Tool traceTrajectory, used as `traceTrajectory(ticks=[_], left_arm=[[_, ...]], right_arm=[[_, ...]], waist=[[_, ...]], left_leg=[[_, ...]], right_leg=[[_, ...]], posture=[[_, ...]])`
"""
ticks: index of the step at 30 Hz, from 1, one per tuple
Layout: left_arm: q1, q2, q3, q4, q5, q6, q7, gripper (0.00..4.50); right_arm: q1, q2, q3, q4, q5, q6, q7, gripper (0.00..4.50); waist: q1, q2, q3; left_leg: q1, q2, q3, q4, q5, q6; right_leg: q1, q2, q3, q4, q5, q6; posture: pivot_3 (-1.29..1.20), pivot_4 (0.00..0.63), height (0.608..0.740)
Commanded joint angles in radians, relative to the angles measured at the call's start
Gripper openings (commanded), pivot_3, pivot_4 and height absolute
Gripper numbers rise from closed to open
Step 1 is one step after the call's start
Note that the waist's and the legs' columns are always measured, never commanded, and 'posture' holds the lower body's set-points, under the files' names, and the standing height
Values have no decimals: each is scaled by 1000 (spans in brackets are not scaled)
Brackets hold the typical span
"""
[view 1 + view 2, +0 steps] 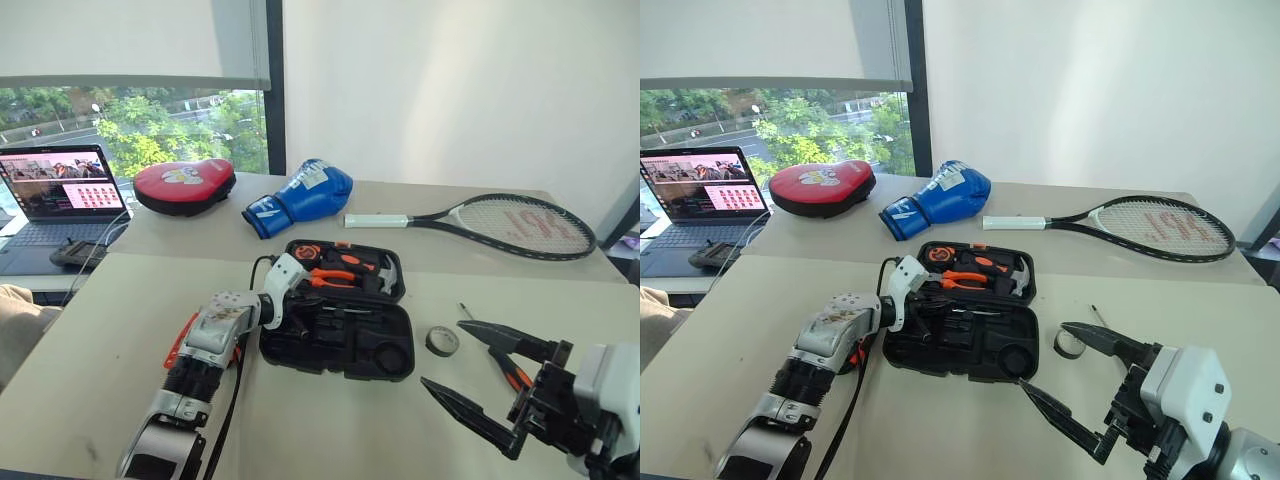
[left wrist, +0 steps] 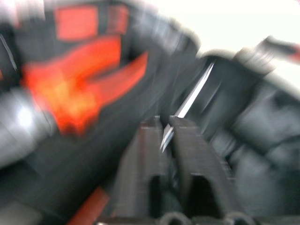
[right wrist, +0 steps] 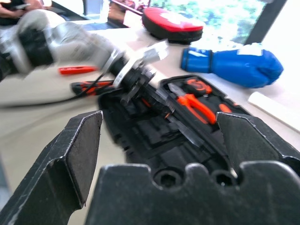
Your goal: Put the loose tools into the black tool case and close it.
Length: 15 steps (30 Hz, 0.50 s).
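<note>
Left claw (image 2: 165, 129) gripping lengthwise screwdriver (image 2: 190, 101)

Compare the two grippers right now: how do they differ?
The left gripper has its fingers shut on a screwdriver's metal shaft; the right gripper has its fingers spread wide and holds nothing. The left gripper reaches into the open case; the right gripper hangs over the table, to the right of the case. Both have two black fingers.
</note>
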<state>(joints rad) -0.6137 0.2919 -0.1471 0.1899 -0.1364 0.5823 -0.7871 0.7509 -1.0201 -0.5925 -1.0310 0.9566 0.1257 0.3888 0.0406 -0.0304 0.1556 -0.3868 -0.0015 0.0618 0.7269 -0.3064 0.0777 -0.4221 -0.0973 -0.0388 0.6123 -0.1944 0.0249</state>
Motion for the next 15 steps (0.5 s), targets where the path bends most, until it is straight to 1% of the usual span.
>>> traceTrajectory(ticks=[1,3,4,6,7,8,9,10,11,12,14,15], left_arm=[[80,-1,-71,-10,87,60,111,34],[85,-4,-86,-31,81,80,119,34],[84,-6,-84,-44,69,71,116,34],[82,-20,-3,-128,-30,11,80,34],[86,-23,37,-171,-79,-20,55,34],[94,-15,66,-214,-112,-48,31,34],[100,12,81,-265,-169,4,-21,34],[96,56,122,-332,-274,102,-83,279],[95,102,143,-387,-349,157,-149,546],[95,167,154,-437,-409,194,-228,709],[95,260,153,-498,-482,229,-321,1459],[95,317,145,-521,-515,256,-373,1865]], right_arm=[[-21,-8,-37,-12,49,145,-150,4500],[-33,-1,-65,-4,24,238,-207,4500],[-38,-3,-73,0,14,276,-215,4500],[-79,-44,-59,36,15,403,-303,4500],[-101,-73,-53,55,43,474,-343,4500],[-120,-100,-49,79,106,543,-387,4500],[-145,-111,-48,99,126,593,-416,4500],[-176,-167,-37,165,227,671,-409,4500],[-220,-183,-21,224,293,709,-420,4500],[-278,-212,10,283,280,747,-420,4500],[-367,-244,62,387,291,812,-414,4500],[-431,-265,116,438,279,845,-412,4500]], waist=[[0,3,-3],[0,2,-9],[0,3,-11],[-4,7,-16],[-7,7,-16],[-9,8,-16],[-10,7,-15],[-9,6,-15],[-9,6,-14],[-15,6,-14],[-24,6,-13],[-22,7,-14]], left_leg=[[1,0,0,0,0,0],[2,0,0,-1,0,0],[2,0,0,-1,0,0],[3,0,0,-1,0,0],[3,0,1,-1,0,0],[2,0,2,-1,0,0],[1,0,2,-1,1,-1],[0,0,2,-1,1,-1],[-2,1,1,-1,2,-2],[-3,1,0,0,3,-4],[-3,2,0,-2,4,-5],[-2,2,0,-2,4,-5]], right_leg=[[1,-2,1,0,0,0],[1,-9,1,0,0,-1],[1,-9,0,0,0,-2],[1,-9,1,0,0,-3],[1,-8,1,1,-1,-5],[0,-8,1,1,-1,-8],[-1,-9,1,1,-2,-9],[-2,-9,1,1,-2,-10],[-4,-8,0,1,-1,-10],[-4,-7,0,1,-1,-10],[-4,-4,-1,1,-2,-12],[-4,1,-1,0,-3,-14]], posture=[[0,150,740],[0,150,740],[0,150,740],[0,150,740],[0,150,740],[0,150,740],[0,150,740],[0,150,740],[0,150,740],[0,150,740],[0,150,740],[0,150,740]])
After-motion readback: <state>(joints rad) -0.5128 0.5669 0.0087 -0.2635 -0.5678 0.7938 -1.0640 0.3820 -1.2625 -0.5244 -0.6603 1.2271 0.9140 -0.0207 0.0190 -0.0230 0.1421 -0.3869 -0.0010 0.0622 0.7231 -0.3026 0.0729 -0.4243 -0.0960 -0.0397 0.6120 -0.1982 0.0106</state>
